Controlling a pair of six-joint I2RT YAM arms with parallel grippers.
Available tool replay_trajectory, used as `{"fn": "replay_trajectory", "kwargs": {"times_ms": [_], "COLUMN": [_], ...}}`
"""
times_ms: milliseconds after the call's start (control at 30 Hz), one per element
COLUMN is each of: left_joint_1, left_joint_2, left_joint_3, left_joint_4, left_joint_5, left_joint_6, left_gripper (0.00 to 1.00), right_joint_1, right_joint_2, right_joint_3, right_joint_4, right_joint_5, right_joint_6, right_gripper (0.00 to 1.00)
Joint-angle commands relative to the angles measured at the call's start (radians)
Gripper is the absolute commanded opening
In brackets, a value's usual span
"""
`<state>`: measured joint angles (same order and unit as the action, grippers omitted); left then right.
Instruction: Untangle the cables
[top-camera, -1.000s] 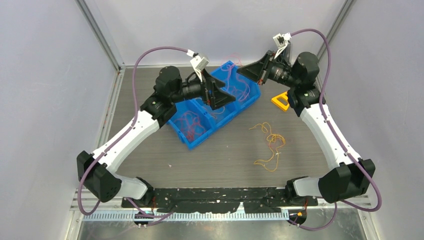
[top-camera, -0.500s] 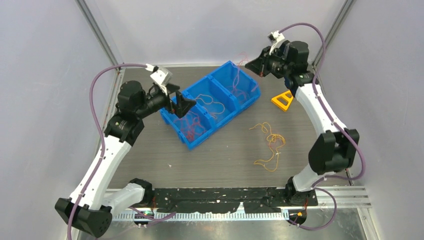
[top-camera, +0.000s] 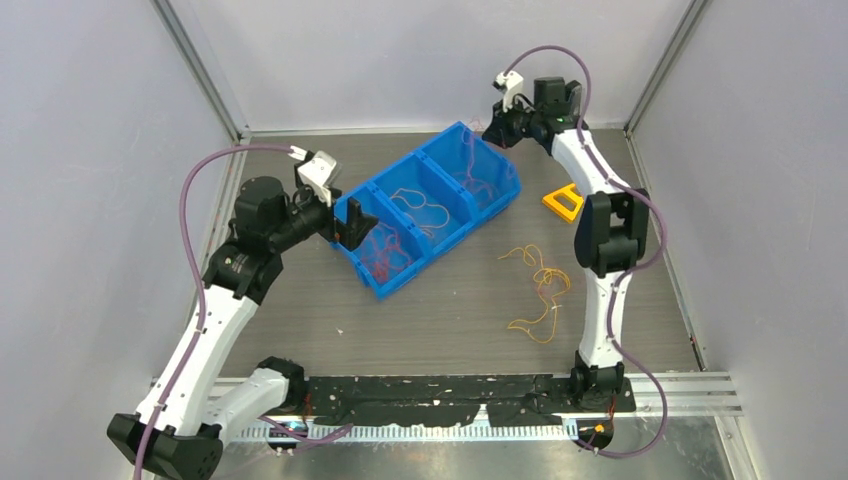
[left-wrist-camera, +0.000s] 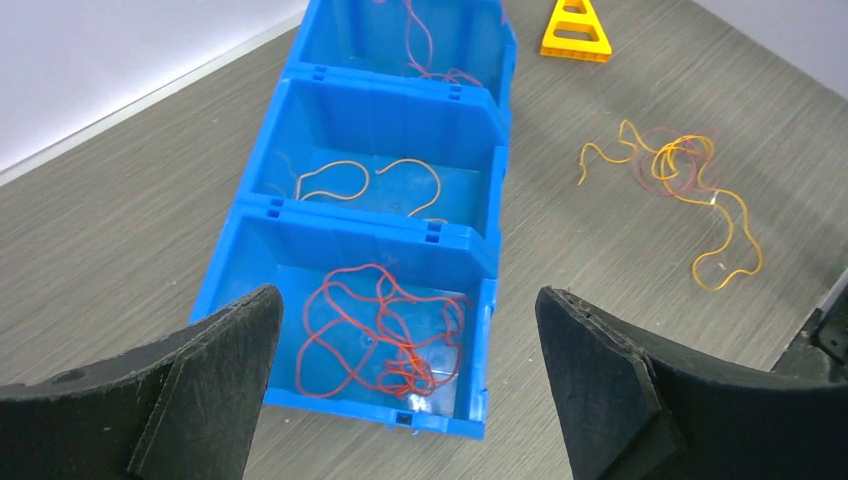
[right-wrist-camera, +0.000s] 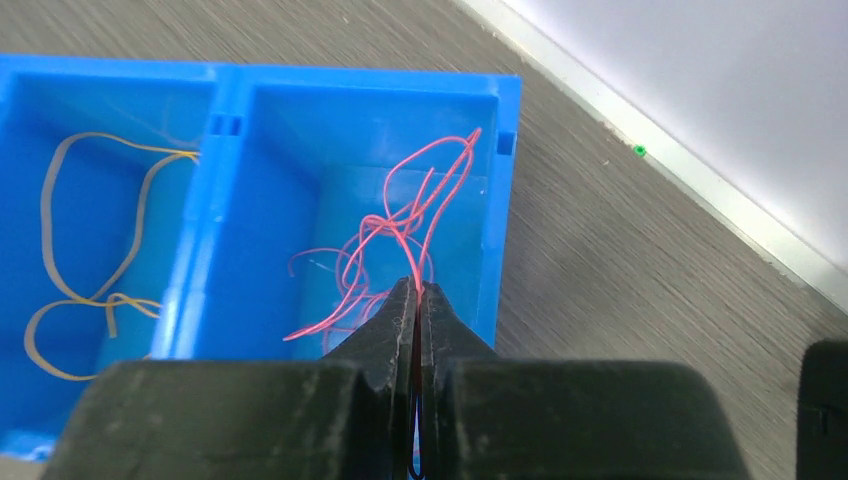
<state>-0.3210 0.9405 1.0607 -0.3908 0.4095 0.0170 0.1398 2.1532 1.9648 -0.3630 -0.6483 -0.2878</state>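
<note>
Apparently the sorting is well along: one blue plastic three-compartment bin (top-camera: 450, 243) holds thin red cables (left-wrist-camera: 385, 330) in its near compartment, orange-yellow cables (left-wrist-camera: 400, 170) in the middle and pinkish-red cables (right-wrist-camera: 400, 225) in the far one. One loose orange-yellow and pinkish tangle (top-camera: 540, 285) lies on the table right of the bin, seemingly the work left. The right gripper (right-wrist-camera: 418, 300) is pressed together on a pinkish-red strand above the far compartment. The left gripper (left-wrist-camera: 405, 295) hangs spread wide and empty over the near end. Strands per heap are too fine to count.
</note>
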Motion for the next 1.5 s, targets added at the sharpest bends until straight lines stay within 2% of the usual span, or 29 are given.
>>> {"fn": "replay_trajectory", "kwargs": {"times_ms": [0, 67, 100, 133, 167, 200, 267, 433, 567, 700, 800, 933, 1133, 1200, 1233, 1267, 1300, 1333, 1367, 1467], "left_joint_1": [0.011, 0.013, 0.014, 0.013, 0.014, 0.014, 0.014, 0.014, 0.014, 0.014, 0.014, 0.014, 0.014, 0.014, 0.014, 0.014, 0.014, 0.014, 0.014, 0.013], "left_joint_2": [-0.021, -0.021, -0.02, -0.02, -0.019, -0.016, -0.011, 0.011, 0.027, 0.039, 0.035, 0.032, 0.023, 0.015, 0.009, 0.003, -0.004, -0.009, -0.015, -0.02], "left_joint_3": [0.013, 0.019, 0.021, 0.022, 0.023, 0.024, 0.024, 0.025, 0.026, 0.022, 0.003, -0.012, -0.028, -0.035, -0.038, -0.043, -0.048, -0.053, -0.061, -0.083], "left_joint_4": [-0.027, -0.038, -0.041, -0.043, -0.042, -0.042, -0.035, -0.015, -0.007, -0.003, 0.023, 0.047, 0.061, 0.062, 0.06, 0.058, 0.057, 0.059, 0.059, 0.066], "left_joint_5": [-0.041, -0.046, -0.047, -0.045, -0.043, -0.036, -0.024, 0.025, 0.061, 0.082, 0.106, 0.145, 0.173, 0.175, 0.176, 0.179, 0.18, 0.18, 0.186, 0.259], "left_joint_6": [0.049, 0.057, 0.057, 0.058, 0.057, 0.053, 0.044, 0.021, 0.021, 0.016, 0.009, -0.006, -0.011, -0.012, -0.012, -0.011, -0.011, -0.011, -0.01, -0.001], "left_gripper": [0.99, 0.99, 0.99, 0.99, 0.99, 0.99, 0.99, 0.99, 0.99, 0.99, 0.99, 0.99, 0.99, 0.99, 0.99, 0.99, 0.99, 0.99, 0.99, 0.99], "right_joint_1": [0.062, 0.081, 0.087, 0.094, 0.096, 0.099, 0.096, 0.036, -0.014, -0.037, -0.038, -0.04, -0.041, -0.042, -0.042, -0.042, -0.042, -0.041, -0.041, -0.04], "right_joint_2": [0.073, 0.106, 0.115, 0.117, 0.114, 0.111, 0.089, -0.084, -0.279, -0.464, -0.584, -0.636, -0.539, -0.491, -0.477, -0.464, -0.466, -0.478, -0.514, -0.62], "right_joint_3": [0.128, 0.157, 0.164, 0.175, 0.179, 0.193, 0.206, 0.118, -0.118, -0.434, -0.661, -0.816, -0.887, -0.869, -0.849, -0.836, -0.811, -0.799, -0.778, -0.752], "right_joint_4": [-0.054, -0.081, -0.09, -0.107, -0.118, -0.145, -0.208, -0.402, -0.584, -0.72, -0.731, -0.672, -0.514, -0.499, -0.504, -0.523, -0.538, -0.571, -0.586, -0.649], "right_joint_5": [0.077, 0.095, 0.099, 0.107, 0.112, 0.125, 0.142, 0.128, 0.173, 0.296, 0.365, 0.469, 0.578, 0.575, 0.556, 0.541, 0.49, 0.414, 0.371, 0.121], "right_joint_6": [-0.082, -0.088, -0.087, -0.082, -0.081, -0.074, -0.081, -0.141, -0.299, -0.458, -0.49, -0.49, -0.462, -0.454, -0.45, -0.442, -0.44, -0.44, -0.443, -0.473], "right_gripper": [0.06, 0.08, 0.12, 0.29, 0.4, 0.59, 0.69, 0.77, 0.81, 0.86, 0.9, 0.9, 0.84, 0.75, 0.61, 0.52, 0.33, 0.25, 0.12, 0.06]}}
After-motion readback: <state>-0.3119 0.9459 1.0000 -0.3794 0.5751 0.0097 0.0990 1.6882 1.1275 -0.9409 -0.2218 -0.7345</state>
